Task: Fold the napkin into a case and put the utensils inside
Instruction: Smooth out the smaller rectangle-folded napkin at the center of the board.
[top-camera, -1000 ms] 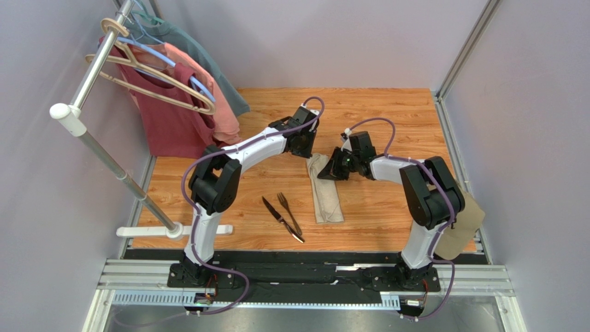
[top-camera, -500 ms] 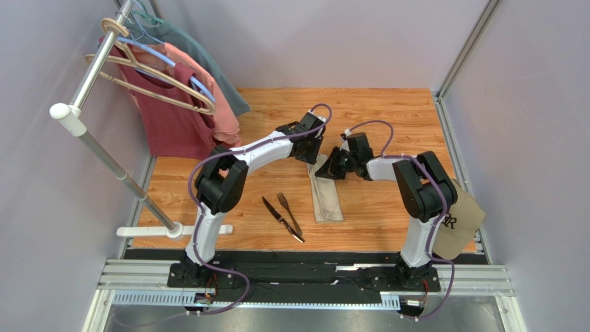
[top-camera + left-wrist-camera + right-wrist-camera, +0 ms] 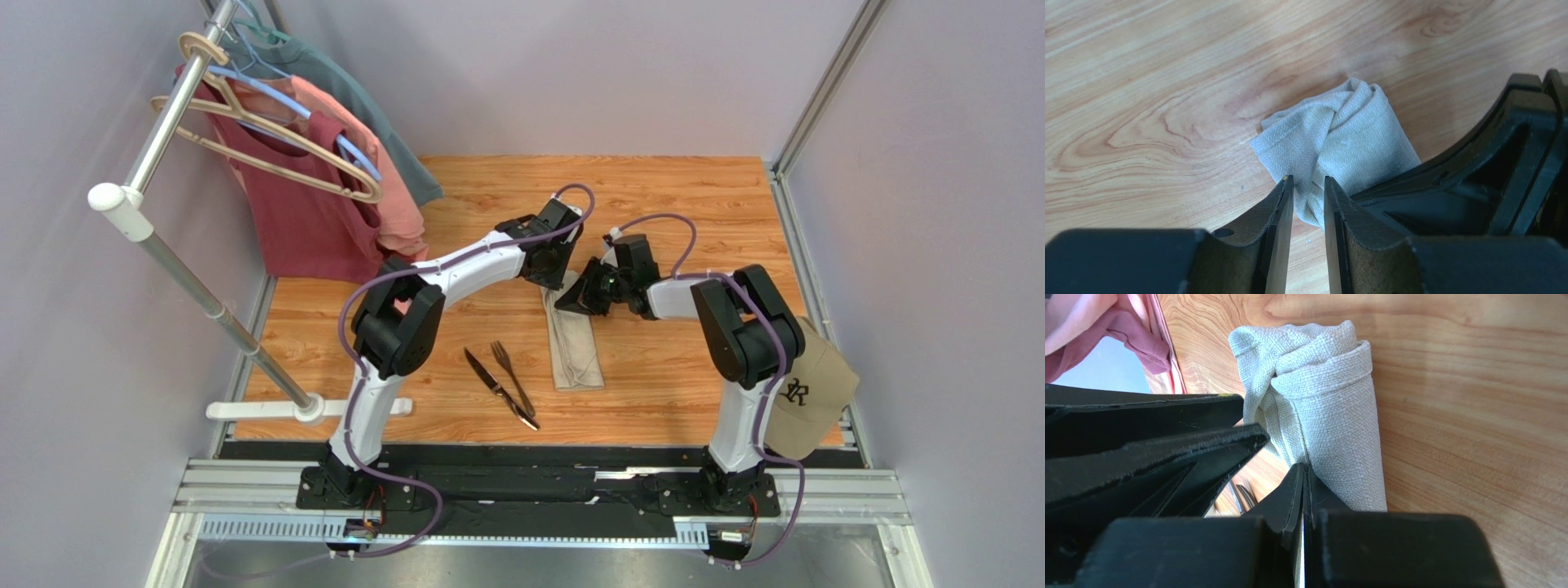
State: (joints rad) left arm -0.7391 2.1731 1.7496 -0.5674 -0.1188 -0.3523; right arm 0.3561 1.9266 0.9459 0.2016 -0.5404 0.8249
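Note:
The napkin (image 3: 574, 349) lies folded as a narrow beige strip on the wooden table, its far end bunched and twisted between both grippers. My left gripper (image 3: 555, 272) is at that far end. In the left wrist view its jaws (image 3: 1308, 184) stand close on a fold of the napkin (image 3: 1339, 135). My right gripper (image 3: 579, 298) is pinched shut on the napkin's edge (image 3: 1333, 416), with its tips (image 3: 1303, 471) right beside the left fingers (image 3: 1168, 453). The dark fork (image 3: 513, 374) and knife (image 3: 497, 386) lie side by side left of the napkin, untouched.
A clothes rack (image 3: 184, 263) with red and pink shirts (image 3: 313, 196) on hangers stands at the left, its white foot (image 3: 307, 408) at the table's front left. A tan cap (image 3: 810, 392) lies at the right edge behind the right arm.
Both grippers have shifted slightly closer together at the napkin's far end. The right arm swung left, uncovering more of the cap.

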